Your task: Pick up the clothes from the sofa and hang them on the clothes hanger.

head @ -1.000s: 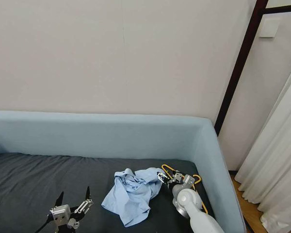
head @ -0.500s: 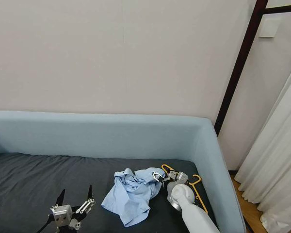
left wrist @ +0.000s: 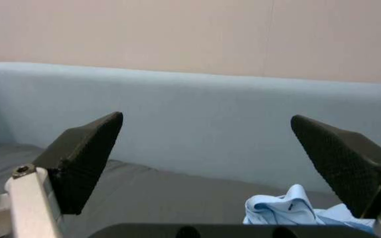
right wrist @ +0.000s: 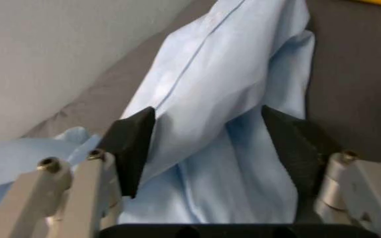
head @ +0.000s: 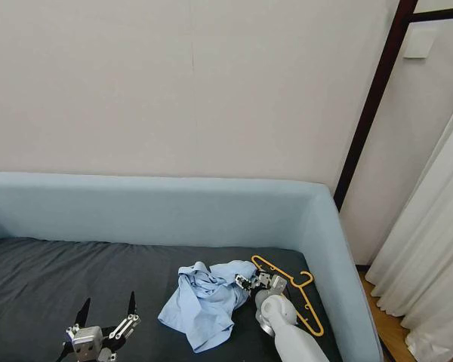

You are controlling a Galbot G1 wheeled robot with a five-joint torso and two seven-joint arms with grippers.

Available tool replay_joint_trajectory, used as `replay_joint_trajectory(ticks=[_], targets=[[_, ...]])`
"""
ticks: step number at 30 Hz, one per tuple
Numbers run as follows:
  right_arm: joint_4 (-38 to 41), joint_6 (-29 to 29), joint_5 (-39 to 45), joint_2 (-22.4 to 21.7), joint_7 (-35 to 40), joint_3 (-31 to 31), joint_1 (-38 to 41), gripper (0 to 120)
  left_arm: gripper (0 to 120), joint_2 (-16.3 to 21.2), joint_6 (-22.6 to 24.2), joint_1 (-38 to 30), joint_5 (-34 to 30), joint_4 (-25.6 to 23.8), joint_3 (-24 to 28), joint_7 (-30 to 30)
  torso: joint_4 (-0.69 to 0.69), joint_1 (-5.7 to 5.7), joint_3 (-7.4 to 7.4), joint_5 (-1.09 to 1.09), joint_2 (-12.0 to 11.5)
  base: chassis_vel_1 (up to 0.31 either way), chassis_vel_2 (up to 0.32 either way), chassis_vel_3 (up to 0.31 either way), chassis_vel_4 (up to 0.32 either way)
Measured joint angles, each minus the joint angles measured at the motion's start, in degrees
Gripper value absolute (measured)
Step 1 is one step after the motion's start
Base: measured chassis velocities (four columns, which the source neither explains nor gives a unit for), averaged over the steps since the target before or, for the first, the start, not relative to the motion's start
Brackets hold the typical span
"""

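A crumpled light blue shirt (head: pixel 201 302) lies on the sofa's dark grey seat (head: pixel 53 275). A yellow hanger (head: pixel 272 267) lies flat on the seat just right of it. My right gripper (head: pixel 243 282) is at the shirt's right edge, between shirt and hanger. In the right wrist view it (right wrist: pixel 207 129) is closing, with a raised fold of the shirt (right wrist: pixel 223 84) between its fingers. My left gripper (head: pixel 108 300) hovers open and empty over the seat, left of the shirt. The left wrist view has its fingers spread wide (left wrist: pixel 207 120), with the shirt (left wrist: pixel 289 210) beyond them.
The pale blue sofa back (head: pixel 174 207) runs behind the seat, and the armrest (head: pixel 340 279) closes off the right side near the hanger. A dark door frame (head: pixel 370 113) and white curtain (head: pixel 438 279) stand to the right. Bare seat stretches to the left.
My right gripper has moved left, off the hanger and onto the shirt's edge. The left gripper has risen slightly and to the left.
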Motion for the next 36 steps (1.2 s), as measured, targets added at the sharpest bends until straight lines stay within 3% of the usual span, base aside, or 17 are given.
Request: replay_joint_trajectory(ticks=[2,4,17,24,28,36], targets=[[0.4,0.2,0.5,0.2,0.2,0.0,-0.2,58,100,0.0,-0.3,0.1,0.3,0.0,0.0,0.0,0.0,0.0,0.0,0.0,0.0,0.0,0.0,0.0,0.0],[1.0,0.5,0.7,0.4,0.5,0.0,-0.5,47,100,0.0,-1.1,0.5,1.1,0.0,-0.3,0.0,0.0,0.0,0.0,0.0,0.0,0.0,0.0,0.0,0.0],[0.1,3.8,0.1,1.8,-0.8,0.4,-0.2,1,100,0.0,-2.3,0.0,1.2,1.3,0.0,-0.2,0.0,0.0,0.0,0.0,0.0,0.0,0.0,0.0,0.0],[5.3,9.5,4.0,0.0,-1.3,-1.6,-0.6,0,100,0.0,-2.3,-1.4,1.3,3.1,1.1,-0.1,0.0,0.0,0.0,0.01,0.0,0.0,0.0,0.0,0.0],[12.2,15.5,10.5,-1.3,-2.4,-2.1,-0.7,0,100,0.0,-2.1,-2.5,1.1,4.3,1.3,-0.1,0.0,0.0,0.0,0.01,0.0,0.0,0.0,0.0,0.0],[25.8,21.9,11.9,-5.6,-2.1,-4.5,-0.4,0,100,0.1,-2.1,-4.2,0.2,6.5,2.1,-0.1,-0.01,0.0,0.0,0.0,0.0,0.0,0.0,0.0,0.0]])
